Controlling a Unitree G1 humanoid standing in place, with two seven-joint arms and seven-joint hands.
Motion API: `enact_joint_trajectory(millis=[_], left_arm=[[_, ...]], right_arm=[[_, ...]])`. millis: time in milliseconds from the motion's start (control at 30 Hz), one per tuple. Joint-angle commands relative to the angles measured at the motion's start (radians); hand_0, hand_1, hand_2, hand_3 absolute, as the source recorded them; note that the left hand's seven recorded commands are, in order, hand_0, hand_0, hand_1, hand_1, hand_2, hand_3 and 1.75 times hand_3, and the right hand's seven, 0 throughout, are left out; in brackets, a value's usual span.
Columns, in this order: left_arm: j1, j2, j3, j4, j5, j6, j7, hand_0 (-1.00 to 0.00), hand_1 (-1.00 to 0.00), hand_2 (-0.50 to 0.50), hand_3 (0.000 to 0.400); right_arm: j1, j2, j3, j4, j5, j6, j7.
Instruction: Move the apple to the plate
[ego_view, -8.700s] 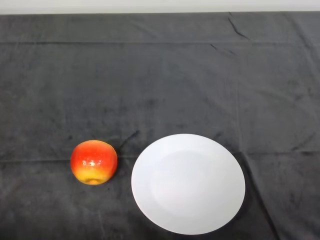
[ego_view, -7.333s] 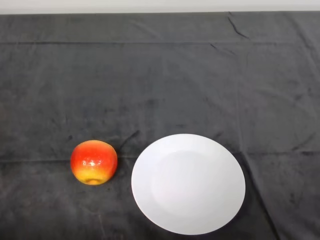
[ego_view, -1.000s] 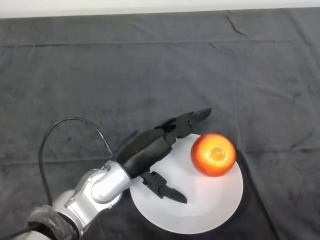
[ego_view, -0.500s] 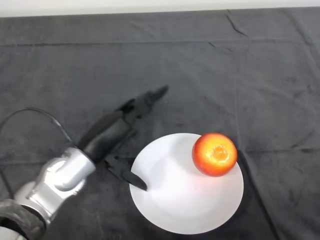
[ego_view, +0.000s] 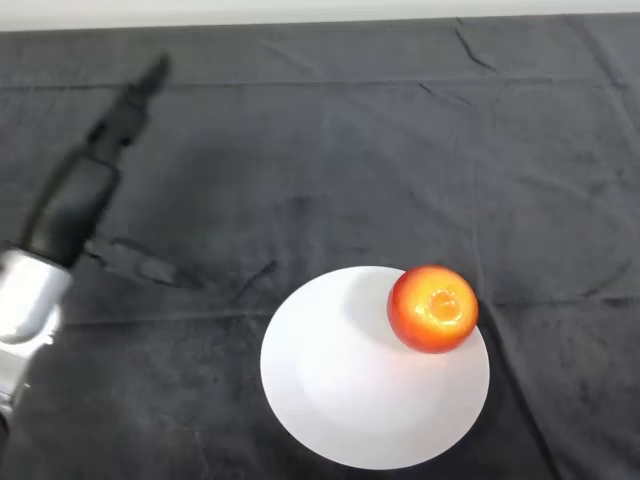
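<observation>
- Bench (ego_view: 330, 150) draped in dark cloth, creased in places.
- White plate (ego_view: 340, 400) sits near the front edge, centre-right.
- Apple (ego_view: 433, 308), red-orange, rests on the plate's far right rim area.
- Left hand (ego_view: 85, 190) at far left, well apart from the plate, fingers straight, holding nothing.

Apple (ego_view: 433, 308) on plate's (ego_view: 350, 410) far right rim, hand (ego_view: 75, 205) far left

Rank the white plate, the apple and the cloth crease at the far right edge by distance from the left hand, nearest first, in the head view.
From the left hand, open at far left:
1. White plate, lower centre.
2. Apple, on the plate's far right rim.
3. Cloth crease, top right.
</observation>
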Motion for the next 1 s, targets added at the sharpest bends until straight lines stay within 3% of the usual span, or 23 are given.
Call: enact_joint_trajectory(millis=[33, 533, 1000], left_arm=[[-0.018, 0.065, 0.059, -0.033, -0.031, -0.020, 0.027, 0.00, 0.00, 0.00, 0.000], [0.062, 0.200, 0.302, -0.095, -0.141, -0.006, 0.122, 0.00, 0.00, 0.00, 0.000], [0.132, 0.297, 0.514, -0.040, -0.218, -0.031, 0.197, 0.00, 0.00, 0.00, 0.000]], right_arm=[[0.011, -0.029, -0.0156, -0.002, -0.0015, 0.007, -0.0002], [0.011, -0.029, -0.0154, -0.002, -0.0015, 0.006, -0.0002], [0.011, -0.029, -0.0156, -0.002, -0.0014, 0.007, -0.0002]])
